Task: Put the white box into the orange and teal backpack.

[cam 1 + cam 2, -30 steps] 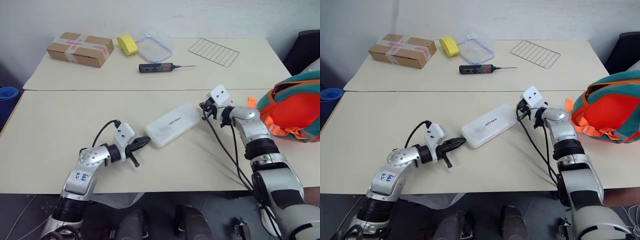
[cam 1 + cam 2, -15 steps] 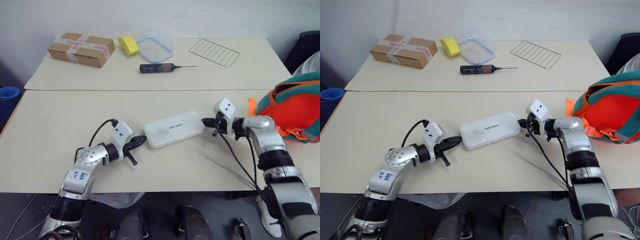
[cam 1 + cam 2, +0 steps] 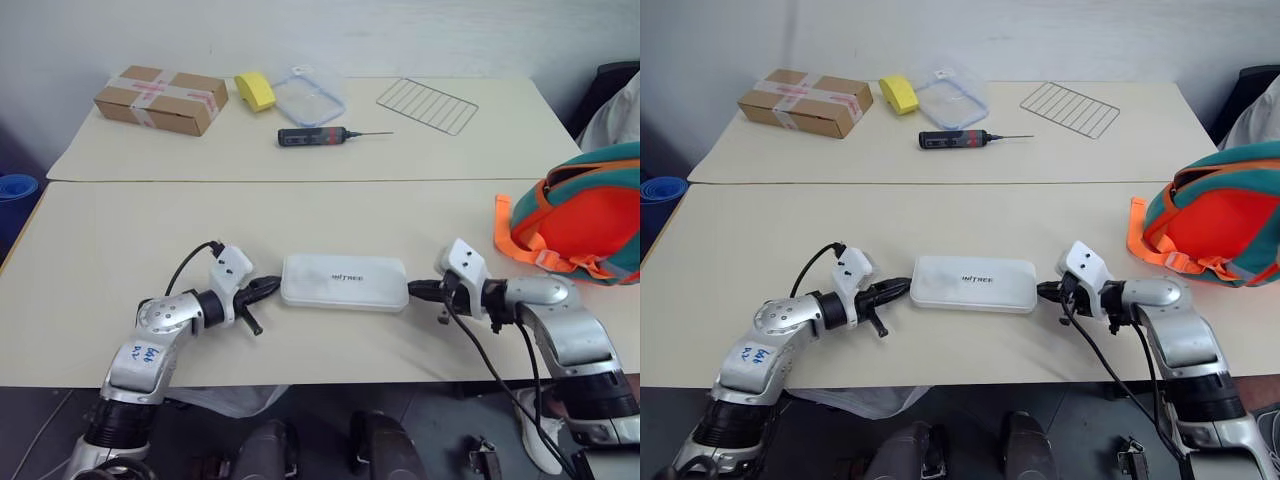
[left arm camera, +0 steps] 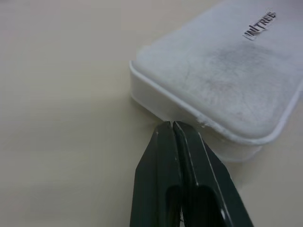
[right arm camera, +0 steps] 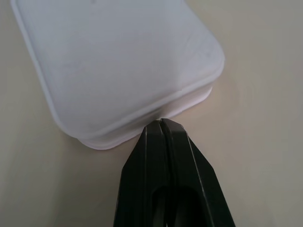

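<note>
Lying flat on the beige table [image 3: 120,230], the elongated white plastic box [image 3: 344,282] sits between the left gripper [image 4: 171,124] and right gripper [image 5: 161,122], both pressed together at its ends; the orange and teal fabric backpack [image 3: 585,215] rests well apart

1. A lab or workshop test room: two plain beige surfaces [image 3: 120,240] pushed together against a bare wall.
2. Unrelated props lie about: taped cardboard box [image 3: 160,98], screwdriver [image 3: 318,135], wire rack [image 3: 428,104].
</note>
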`<state>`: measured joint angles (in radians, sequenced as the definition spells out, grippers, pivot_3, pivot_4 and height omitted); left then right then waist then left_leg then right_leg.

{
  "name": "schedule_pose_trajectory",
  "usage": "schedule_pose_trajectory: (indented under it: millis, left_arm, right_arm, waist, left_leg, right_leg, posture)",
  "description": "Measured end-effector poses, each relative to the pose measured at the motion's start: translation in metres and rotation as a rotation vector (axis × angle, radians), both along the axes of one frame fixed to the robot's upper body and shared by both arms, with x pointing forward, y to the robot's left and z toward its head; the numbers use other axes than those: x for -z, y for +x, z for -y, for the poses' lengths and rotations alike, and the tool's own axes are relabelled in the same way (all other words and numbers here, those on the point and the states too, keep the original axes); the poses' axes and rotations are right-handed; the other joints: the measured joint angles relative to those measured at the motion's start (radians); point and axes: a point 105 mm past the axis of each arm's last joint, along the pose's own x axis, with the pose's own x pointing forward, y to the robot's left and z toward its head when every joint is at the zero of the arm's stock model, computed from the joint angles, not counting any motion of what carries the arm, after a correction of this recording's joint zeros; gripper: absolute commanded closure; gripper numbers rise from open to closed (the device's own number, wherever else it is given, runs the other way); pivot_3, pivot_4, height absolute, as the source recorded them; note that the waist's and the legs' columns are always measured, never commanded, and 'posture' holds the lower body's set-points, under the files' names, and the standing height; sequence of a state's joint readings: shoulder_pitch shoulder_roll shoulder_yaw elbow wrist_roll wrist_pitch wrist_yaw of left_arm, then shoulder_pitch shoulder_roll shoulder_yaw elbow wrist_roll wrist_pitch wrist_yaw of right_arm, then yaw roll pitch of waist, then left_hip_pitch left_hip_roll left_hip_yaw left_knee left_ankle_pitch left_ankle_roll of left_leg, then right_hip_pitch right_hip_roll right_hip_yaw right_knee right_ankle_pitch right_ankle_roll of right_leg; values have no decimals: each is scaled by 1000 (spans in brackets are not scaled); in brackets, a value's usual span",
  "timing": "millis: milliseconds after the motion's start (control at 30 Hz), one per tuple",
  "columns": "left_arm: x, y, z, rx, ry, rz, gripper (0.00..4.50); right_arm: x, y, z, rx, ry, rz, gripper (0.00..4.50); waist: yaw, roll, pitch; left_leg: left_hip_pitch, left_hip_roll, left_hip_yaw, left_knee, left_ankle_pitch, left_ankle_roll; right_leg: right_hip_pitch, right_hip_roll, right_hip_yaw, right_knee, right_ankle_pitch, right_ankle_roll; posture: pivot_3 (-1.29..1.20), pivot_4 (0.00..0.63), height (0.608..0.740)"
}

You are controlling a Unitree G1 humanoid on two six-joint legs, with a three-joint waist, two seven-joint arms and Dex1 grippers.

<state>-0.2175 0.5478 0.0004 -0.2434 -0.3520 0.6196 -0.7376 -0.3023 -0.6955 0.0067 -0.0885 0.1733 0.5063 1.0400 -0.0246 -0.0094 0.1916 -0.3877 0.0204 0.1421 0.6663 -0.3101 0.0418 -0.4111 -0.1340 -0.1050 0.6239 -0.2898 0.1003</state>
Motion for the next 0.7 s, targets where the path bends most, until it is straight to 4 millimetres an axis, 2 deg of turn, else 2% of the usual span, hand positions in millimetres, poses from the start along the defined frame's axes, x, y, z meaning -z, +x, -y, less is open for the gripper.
schedule_pose_trajectory:
  millis: [67, 167, 233, 300, 367, 400, 533, 700]
  left_arm:
    - [-2, -5, -4, 17, -30, -70, 3028]
    - [-5, -11, -27, 3, -30, -373, 2037]
    - [-19, -19, -40, 10, -41, -534, 1387]
    - [-36, -13, -39, 17, -147, -616, 783]
    - [-44, 2, -40, -22, -283, -752, 187]
    - [-43, 4, -42, -35, -296, -775, 41]
    - [-29, 19, -33, -87, -372, -950, 41]
    - [-29, 29, -19, -85, -383, -988, 41]
  right_arm:
    - [1, -3, 4, 7, -7, 2, 4500]
    - [3, -11, 13, 14, -31, 2, 4500]
    - [4, -16, 19, 19, -43, 4, 4500]
    - [4, -18, 23, 25, -48, 5, 4500]
    - [4, -18, 24, 22, -54, 16, 4500]
    - [4, -19, 24, 19, -54, 19, 4500]
    - [3, -17, 24, 20, -63, 41, 4500]
    - [1, -9, 20, -2, -91, 68, 4500]
  waist:
    - [2, 0, 0]
    - [11, -1, 0]
    - [14, -1, 0]
    - [25, -1, 0]
    - [28, -1, 0]
    - [26, -2, 0]
    - [23, -2, 0]
    - [23, -3, 0]
  left_leg:
    - [0, 0, 0, 0, 0, 0]
    - [0, 0, -1, 1, 0, 0]
    - [1, 0, 0, 0, 0, 0]
    - [1, -2, -1, 1, 1, 1]
    - [0, -4, -2, 1, 1, 2]
    - [0, -4, -1, 1, 1, 2]
    - [0, -4, 0, 1, 2, 2]
    - [1, -4, 0, 2, 2, 2]
  right_leg:
    - [0, 0, 0, -2, 0, 0]
    - [0, 1, -1, -2, 0, 0]
    - [0, 2, -2, -2, 0, 0]
    - [1, 2, -2, -1, 0, 0]
    - [1, 3, -3, -1, 0, 0]
    - [1, 3, -2, 0, 0, 0]
    - [0, 3, -3, 3, 0, 0]
    - [1, 3, -2, 3, 0, 0]
  posture:
    - [0, 150, 740]
    - [0, 150, 740]
    - [0, 150, 740]
    - [0, 150, 740]
    - [0, 150, 740]
    - [0, 150, 740]
    - [0, 150, 740]
    - [0, 150, 740]
